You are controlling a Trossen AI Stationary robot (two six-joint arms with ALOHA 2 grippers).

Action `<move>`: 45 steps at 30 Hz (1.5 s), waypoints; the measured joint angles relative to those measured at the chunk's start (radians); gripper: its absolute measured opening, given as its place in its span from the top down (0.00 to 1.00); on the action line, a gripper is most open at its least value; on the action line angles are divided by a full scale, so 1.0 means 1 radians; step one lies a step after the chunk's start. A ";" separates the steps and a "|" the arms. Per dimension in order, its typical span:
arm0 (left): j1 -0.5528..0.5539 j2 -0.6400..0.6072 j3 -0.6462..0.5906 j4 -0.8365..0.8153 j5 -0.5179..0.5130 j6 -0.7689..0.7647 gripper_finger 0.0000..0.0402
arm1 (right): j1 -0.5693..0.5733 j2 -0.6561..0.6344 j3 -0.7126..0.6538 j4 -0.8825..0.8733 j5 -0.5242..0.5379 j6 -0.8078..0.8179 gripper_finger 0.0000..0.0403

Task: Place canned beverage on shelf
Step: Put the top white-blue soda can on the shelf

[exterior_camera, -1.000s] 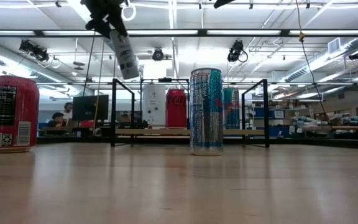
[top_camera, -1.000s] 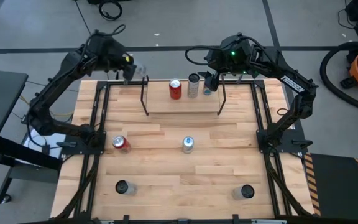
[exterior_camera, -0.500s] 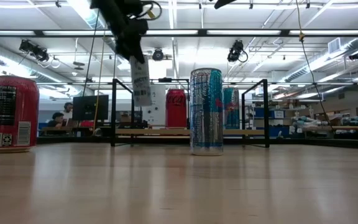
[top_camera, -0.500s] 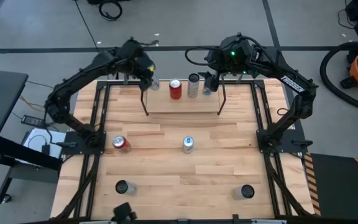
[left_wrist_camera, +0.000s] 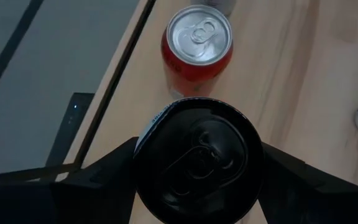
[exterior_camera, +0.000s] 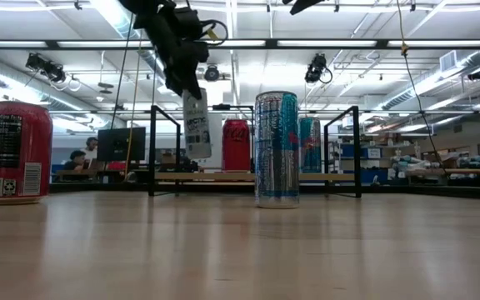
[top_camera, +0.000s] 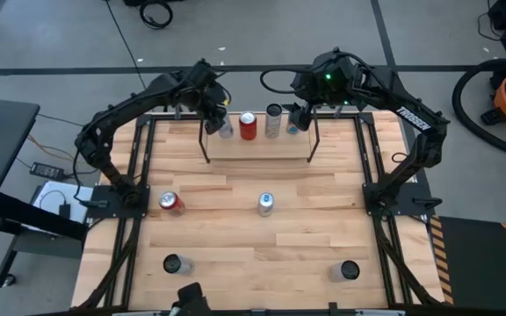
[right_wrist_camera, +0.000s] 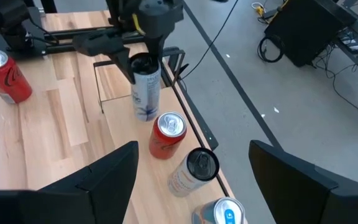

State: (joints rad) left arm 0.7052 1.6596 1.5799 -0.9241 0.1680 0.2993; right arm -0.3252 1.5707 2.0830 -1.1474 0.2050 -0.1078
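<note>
The shelf (top_camera: 258, 149) stands at the table's far middle, a light board between black rod frames. On it stand a red can (top_camera: 248, 125), a silver can with a dark top (top_camera: 274, 120) and a blue can (top_camera: 293, 124). My left gripper (top_camera: 220, 116) is shut on a white can with a black top (exterior_camera: 197, 125), over the shelf's left part beside the red can (left_wrist_camera: 197, 40). My right gripper (right_wrist_camera: 192, 149) hovers open above the shelf's right end with nothing between its fingers. My left gripper pinches the white can's upper wall, just under the black top (left_wrist_camera: 197, 158), between its two fingers (left_wrist_camera: 107, 171), one on each side. The fingers come from above, slanting down. The can hangs upright, its bottom (exterior_camera: 197, 155) a little above the shelf board (exterior_camera: 223, 177).
On the table in front of the shelf stand a red can (top_camera: 171, 203), a blue-silver can (top_camera: 265, 204) and two dark-topped cans (top_camera: 174, 263) (top_camera: 348, 270). The shelf's black end frames (top_camera: 205, 132) (top_camera: 314, 132) rise at both ends of the board.
My left gripper has carried the white can toward the table's right edge and down, from beyond the shelf's left frame to a spot over the board beside the red can. The can was tilted and now hangs upright. The gripper stayed shut on it.
</note>
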 joint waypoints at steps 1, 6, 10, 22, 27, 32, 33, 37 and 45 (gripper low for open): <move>0.002 0.000 0.000 -0.001 0.007 0.000 0.34 | 0.000 0.000 0.000 -0.001 -0.001 0.000 0.22; 0.011 0.019 0.000 -0.036 0.023 0.001 0.34 | 0.000 0.000 0.000 -0.001 -0.023 0.001 0.22; 0.022 0.044 0.000 -0.042 0.025 0.001 0.34 | 0.000 0.000 0.000 -0.001 -0.023 0.000 0.22; 0.045 0.063 0.000 -0.017 0.020 0.000 0.32 | 0.000 0.000 0.000 -0.006 -0.025 0.000 0.22; 0.045 0.063 0.000 -0.016 0.017 0.001 0.31 | 0.000 0.000 0.000 -0.026 -0.026 0.000 0.22; 0.043 0.075 0.000 -0.027 0.028 0.013 0.31 | 0.000 0.000 0.000 -0.028 -0.026 0.001 0.22; 0.042 0.077 0.000 -0.034 0.029 0.021 0.31 | 0.000 0.000 0.000 -0.028 -0.026 0.001 0.22; 0.035 0.087 0.002 -0.030 0.026 0.024 0.31 | 0.000 0.000 0.000 -0.028 -0.026 0.005 0.22; 0.021 0.089 0.002 -0.025 0.020 0.053 0.30 | 0.000 0.000 0.000 -0.028 -0.026 0.011 0.22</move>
State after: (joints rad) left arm 0.7260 1.7489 1.5822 -0.9493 0.1884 0.3527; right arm -0.3250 1.5707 2.0830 -1.1756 0.1791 -0.0963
